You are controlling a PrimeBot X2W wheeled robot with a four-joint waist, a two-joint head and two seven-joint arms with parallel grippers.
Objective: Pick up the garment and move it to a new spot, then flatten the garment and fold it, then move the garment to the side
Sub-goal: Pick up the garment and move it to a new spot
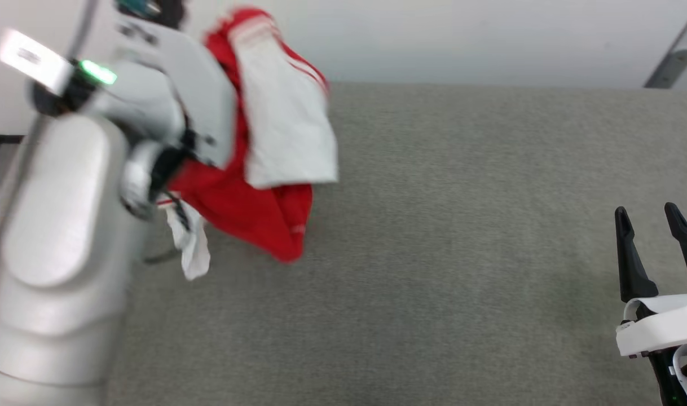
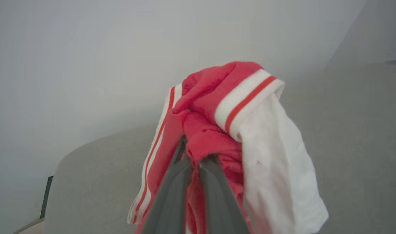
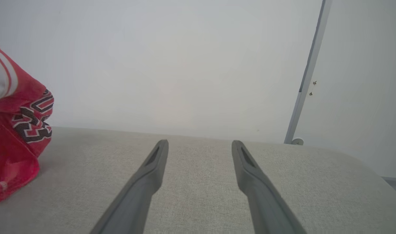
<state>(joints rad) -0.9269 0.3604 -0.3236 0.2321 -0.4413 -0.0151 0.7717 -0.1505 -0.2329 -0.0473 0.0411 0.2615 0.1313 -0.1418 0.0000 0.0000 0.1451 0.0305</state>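
L: left end effector point(image 2: 196, 151) pinching bunched garment point(image 1: 247, 208) over surface's point(image 1: 462, 254) far-left corner | R: right end effector point(image 1: 654, 225) hovering spread | RISK: narrow pinch possibly slipping, hem dragging

The left arm point(image 1: 56, 225) has rounded silver-grey shells, black joints and a green light point(image 1: 98, 72). The right gripper point(image 1: 648, 211) has two tapered black fingers point(image 1: 631, 265), a white housing point(image 1: 659, 324) and a white cable point(image 1: 677, 361).
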